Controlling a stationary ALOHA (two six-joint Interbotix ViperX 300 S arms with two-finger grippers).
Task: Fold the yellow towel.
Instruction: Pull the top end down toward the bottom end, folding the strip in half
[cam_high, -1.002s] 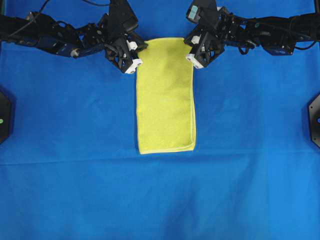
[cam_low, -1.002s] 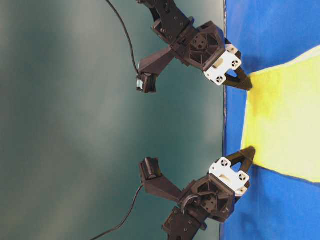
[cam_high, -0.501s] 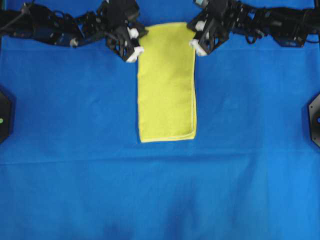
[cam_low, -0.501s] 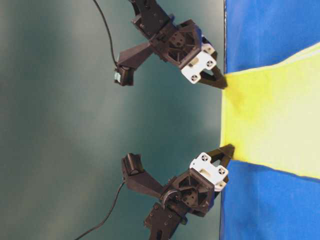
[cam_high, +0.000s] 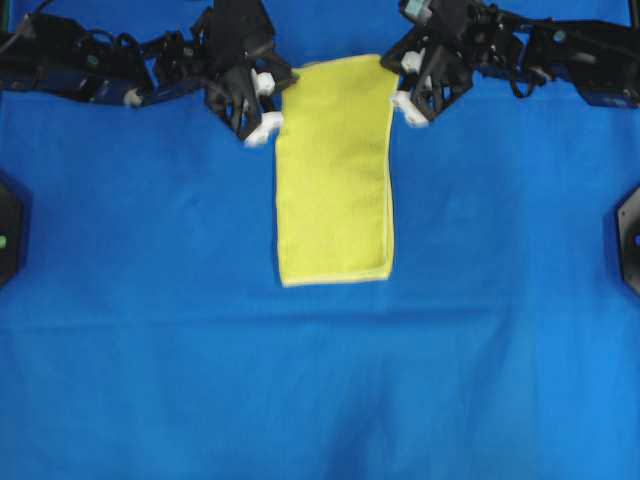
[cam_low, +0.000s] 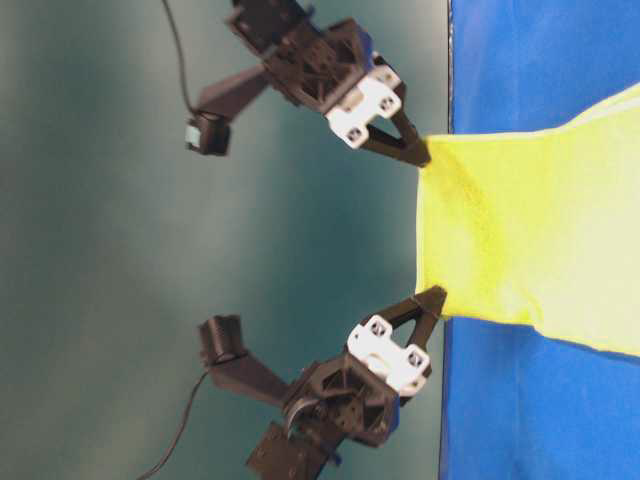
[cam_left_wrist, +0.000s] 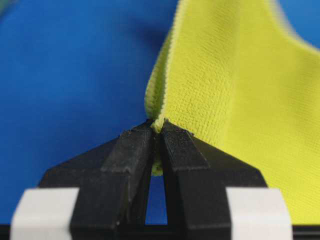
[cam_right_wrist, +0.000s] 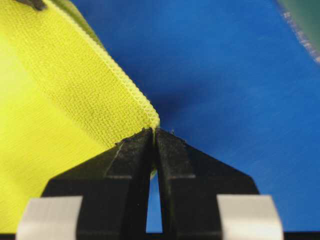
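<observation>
towel: our fuzzy bright yellow microfibre towel (cam_high: 334, 180) lies folded narrow on the blue cloth (cam_high: 150, 300), far end lifted
tools: left tool (cam_left_wrist: 157, 131) and right tool (cam_right_wrist: 153, 134) each pinch a far corner
handling: light, floppy, so we'd grip the hems

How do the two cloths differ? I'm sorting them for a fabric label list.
The bright yellow fuzzy microfibre towel is a small, narrow folded strip; the plain blue cloth is much larger and covers the table. The towel has a paler stitched hem and looped texture; the blue cloth looks smooth. The towel's far end is lifted by the left claw and right claw; the blue cloth lies flat.
</observation>
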